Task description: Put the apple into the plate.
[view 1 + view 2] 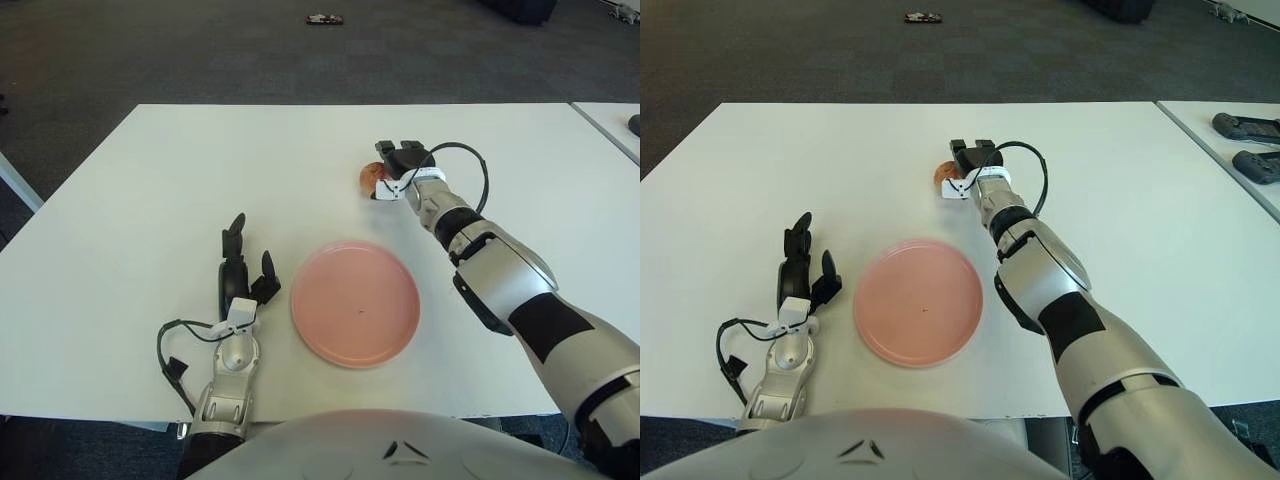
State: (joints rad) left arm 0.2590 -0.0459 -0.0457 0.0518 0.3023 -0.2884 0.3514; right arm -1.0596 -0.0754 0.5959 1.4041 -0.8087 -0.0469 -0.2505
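White table [150,190], right hand [398,165] beside apple [371,176]

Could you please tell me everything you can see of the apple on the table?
The apple is small and round, reddish with an orange-yellow patch, its skin looking smooth. It sits on the white table, beyond the pink plate and apart from it. The right hand is against its right side, black fingers reaching over and hiding part of it; whether they have closed on it cannot be told. No stem is discernible.
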